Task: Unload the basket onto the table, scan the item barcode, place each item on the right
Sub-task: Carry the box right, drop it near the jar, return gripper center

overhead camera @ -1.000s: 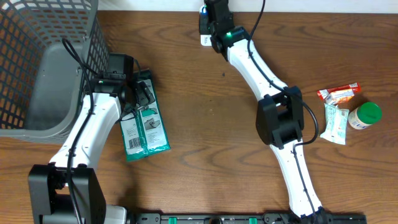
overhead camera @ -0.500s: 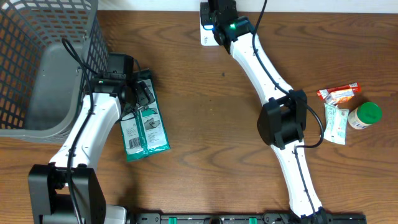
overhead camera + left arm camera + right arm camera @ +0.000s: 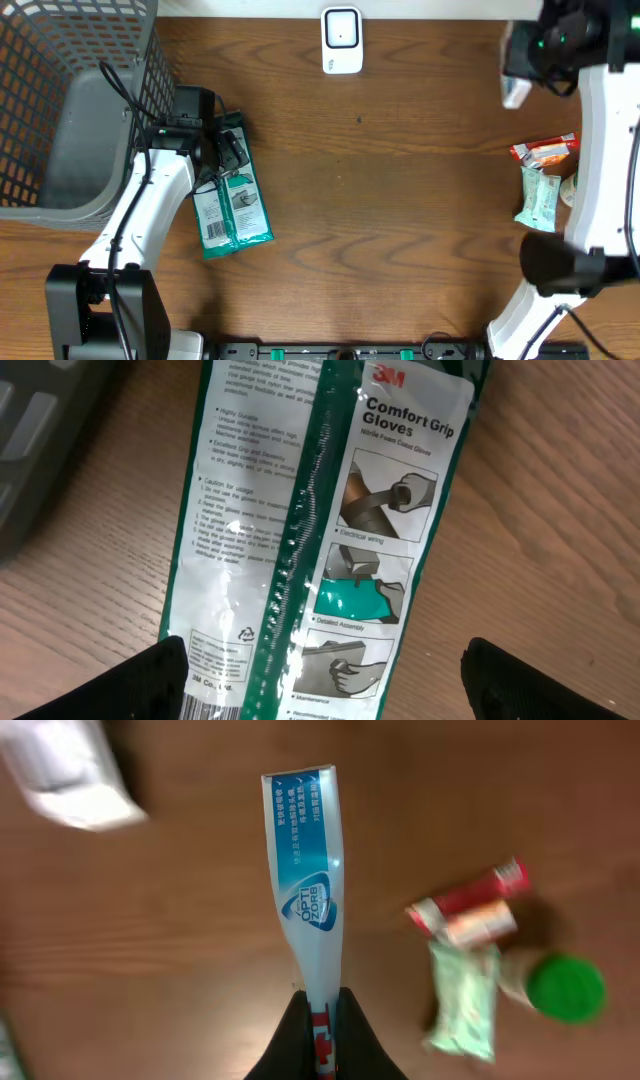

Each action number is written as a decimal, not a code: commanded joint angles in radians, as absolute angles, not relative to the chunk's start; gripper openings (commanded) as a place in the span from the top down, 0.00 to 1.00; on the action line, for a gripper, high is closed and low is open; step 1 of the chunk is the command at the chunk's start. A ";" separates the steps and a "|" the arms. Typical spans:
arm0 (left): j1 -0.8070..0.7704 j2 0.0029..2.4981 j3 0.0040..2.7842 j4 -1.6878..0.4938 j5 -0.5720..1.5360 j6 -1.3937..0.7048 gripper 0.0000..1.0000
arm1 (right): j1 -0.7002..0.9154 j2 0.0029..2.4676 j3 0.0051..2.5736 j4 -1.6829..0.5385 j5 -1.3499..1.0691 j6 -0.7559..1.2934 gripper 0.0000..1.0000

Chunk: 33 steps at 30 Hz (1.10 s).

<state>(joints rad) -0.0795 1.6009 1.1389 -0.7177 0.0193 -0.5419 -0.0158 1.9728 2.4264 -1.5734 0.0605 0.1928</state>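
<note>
The right claw (image 3: 318,1007) is pinched shut on the crimped end of a white-and-blue medicine pack (image 3: 311,885), which sticks straight out from its fingers above the tabletop (image 3: 400,200). Seen from overhead, this claw hangs near the far right corner, well apart from the white scanner (image 3: 341,41) standing at the middle of the far edge. Nearer than the medicine pack, on the right, lies a small cluster: a red snack wrapper (image 3: 467,908), a pale green packet (image 3: 463,1003) just beside it, and a bottle with a green lid (image 3: 566,988) (all blurred in the wrist view). On the other side, the left claw (image 3: 325,650) is spread wide apart, one finger on each side of a green glove package (image 3: 232,206). The package lies flat, its printed side up with a barcode at its near end, and nothing grips it. A grey mesh basket (image 3: 60,60) sits at the far left, close to the package.
</note>
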 commanded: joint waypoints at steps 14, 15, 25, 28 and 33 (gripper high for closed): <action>-0.073 1.594 1.130 -0.721 0.006 -0.536 0.12 | -0.146 2.003 1.637 -1.094 0.131 0.069 0.53; -0.073 1.594 1.130 -0.721 0.006 -0.536 0.12 | -0.149 2.003 1.634 -1.095 0.130 0.069 0.37; -0.073 1.594 1.130 -0.721 0.023 -0.548 0.12 | -0.132 2.001 1.919 -1.302 -0.451 0.043 0.07; -0.073 1.594 1.130 -0.721 0.022 -0.547 0.12 | -0.096 2.001 1.880 -1.291 -0.555 0.019 0.09; -0.073 1.594 1.130 -0.672 0.011 -0.546 0.02 | 0.020 2.001 1.741 -1.170 -0.555 0.022 0.11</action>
<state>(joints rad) -0.0795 1.6009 1.1389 -0.6983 0.0238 -0.5453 -0.0387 2.0109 1.8061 -1.1976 -0.4816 0.0372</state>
